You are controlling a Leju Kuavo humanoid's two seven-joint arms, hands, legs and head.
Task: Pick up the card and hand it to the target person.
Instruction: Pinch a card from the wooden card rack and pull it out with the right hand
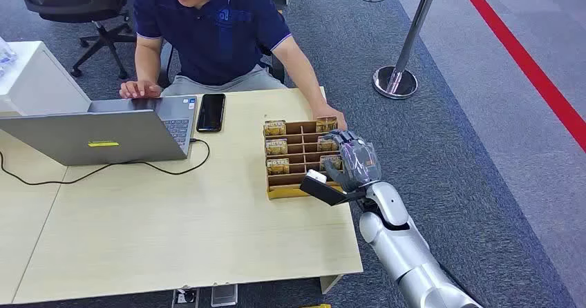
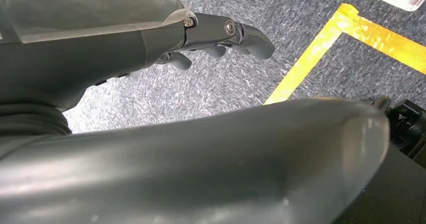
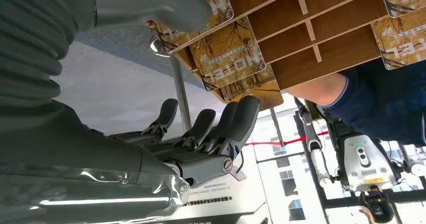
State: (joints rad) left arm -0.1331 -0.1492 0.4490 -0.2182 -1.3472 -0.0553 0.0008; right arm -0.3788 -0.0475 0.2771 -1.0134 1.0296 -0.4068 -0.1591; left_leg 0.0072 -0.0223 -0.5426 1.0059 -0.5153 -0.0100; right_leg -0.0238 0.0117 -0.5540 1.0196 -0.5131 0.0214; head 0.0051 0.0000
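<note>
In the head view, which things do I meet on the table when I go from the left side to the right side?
Laptop → phone → wooden card rack → the robot's right hand at the rack's right side.

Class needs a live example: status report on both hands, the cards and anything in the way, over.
Right hand open at the card rack, no card held. Left hand hanging over carpet, empty. Person's hand resting at the rack's far corner.
</note>
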